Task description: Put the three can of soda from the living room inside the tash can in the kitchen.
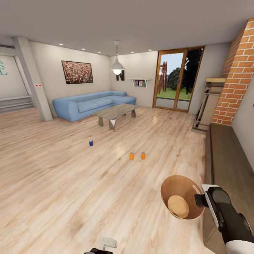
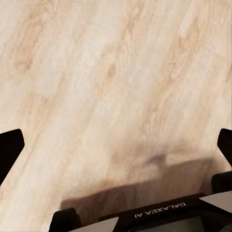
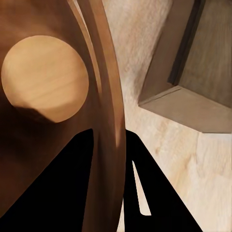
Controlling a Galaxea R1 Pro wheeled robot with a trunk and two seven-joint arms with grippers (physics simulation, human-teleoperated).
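Three cans of soda stand upright on the wood floor ahead of me: a blue one (image 1: 91, 143) to the left, and two orange ones (image 1: 131, 156) (image 1: 143, 155) close together. The tash can (image 1: 181, 203), a round brown-tan bin, hangs tilted at the lower right with its mouth facing me and nothing inside. My right gripper (image 1: 199, 199) (image 3: 113, 164) is shut on the bin's rim (image 3: 108, 121), one finger inside and one outside. My left gripper (image 2: 116, 150) is open over bare floor, its fingers spread wide, and its arm (image 1: 106, 244) sits at the bottom edge of the head view.
Beyond the cans are a glass coffee table (image 1: 116, 112) and a long blue corner sofa (image 1: 91, 104). A dark low wooden platform (image 1: 225, 155) runs along the right wall below the brick fireplace (image 1: 238, 74). A grey pillar (image 1: 33, 79) stands at the left. Glass doors (image 1: 178, 83) are at the back.
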